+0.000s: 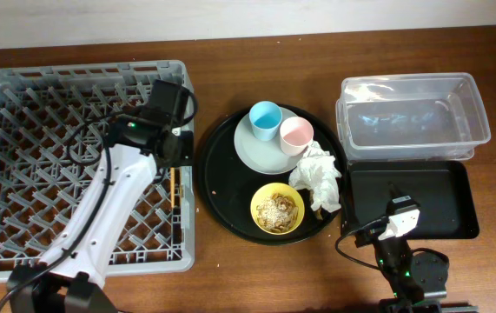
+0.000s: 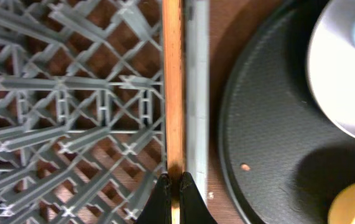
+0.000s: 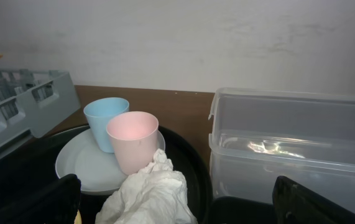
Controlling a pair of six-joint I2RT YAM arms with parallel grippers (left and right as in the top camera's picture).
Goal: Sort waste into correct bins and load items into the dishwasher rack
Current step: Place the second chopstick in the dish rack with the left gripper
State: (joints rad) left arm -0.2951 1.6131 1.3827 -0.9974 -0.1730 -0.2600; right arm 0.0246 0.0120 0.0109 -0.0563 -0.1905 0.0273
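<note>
Left wrist: left hand point(image 2: 176, 188) pinches chopsticks point(image 2: 173, 93) tight.

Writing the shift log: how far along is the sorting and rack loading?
Nothing looks finished. In hand: left gripper shut on the chopsticks at the rack edge. Remaining: blue cup, pink cup, plate, yellow bowl of scraps and napkin sit on the round tray; clear tub and black tray are empty.

Staged kitchen test bench: wooden table point(image 1: 256, 278), plain white wall point(image 3: 165, 37), dishwasher rack point(image 1: 82, 71).
</note>
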